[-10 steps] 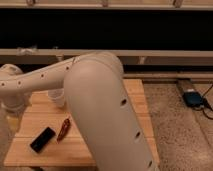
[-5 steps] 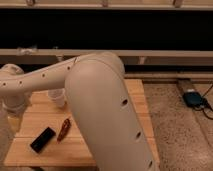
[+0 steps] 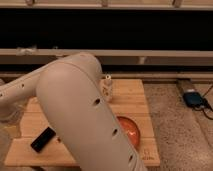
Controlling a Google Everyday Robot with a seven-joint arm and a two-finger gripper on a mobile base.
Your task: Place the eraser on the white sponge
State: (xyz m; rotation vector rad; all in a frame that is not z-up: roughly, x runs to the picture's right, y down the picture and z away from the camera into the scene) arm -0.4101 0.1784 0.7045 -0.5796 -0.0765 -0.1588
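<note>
Since the earlier frame, the big pale arm (image 3: 85, 110) has swung left across the view. It now hides the middle of the wooden table (image 3: 135, 92) and uncovers an orange plate (image 3: 131, 132) on the table's right side. A small white container (image 3: 106, 87) stands behind the arm, toward the far edge. The eraser (image 3: 43, 139) has not moved: it lies flat and askew on the near-left part of the table, just left of the arm. The gripper (image 3: 9, 125) hangs at the far left edge of the view, beside the table and apart from the eraser. Its fingers are spread and hold nothing. A blue device (image 3: 192, 97) sits on the floor at right.
</note>
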